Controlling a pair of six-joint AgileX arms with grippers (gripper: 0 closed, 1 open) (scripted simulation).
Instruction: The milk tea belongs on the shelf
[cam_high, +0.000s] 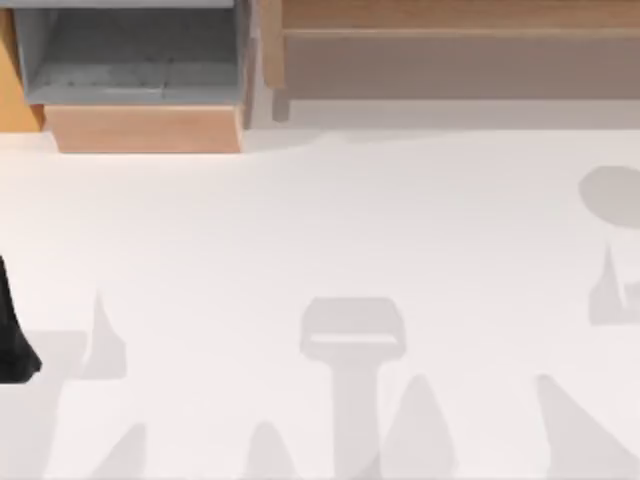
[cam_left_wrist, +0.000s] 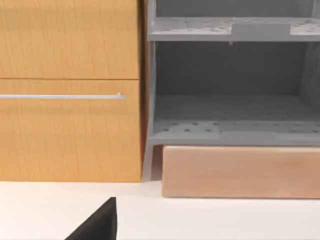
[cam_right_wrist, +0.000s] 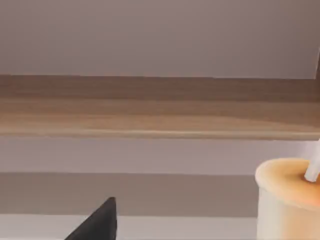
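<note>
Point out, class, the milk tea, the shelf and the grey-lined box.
milk tea (cam_right_wrist: 287, 200): right wrist view, on the cup's upper side wall.
shelf (cam_high: 450, 30): top view, on its plank-like wooden rail.
grey-lined box (cam_high: 145, 128): top view, on its light wood front.

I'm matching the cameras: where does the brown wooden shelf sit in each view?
Top view: shelf along the top edge, right of the grey-lined box.
Left wrist view: faces that grey-lined box instead.
Right wrist view: shelf rail spans the middle, behind the milk tea.
Shared landmark: the white table.
</note>
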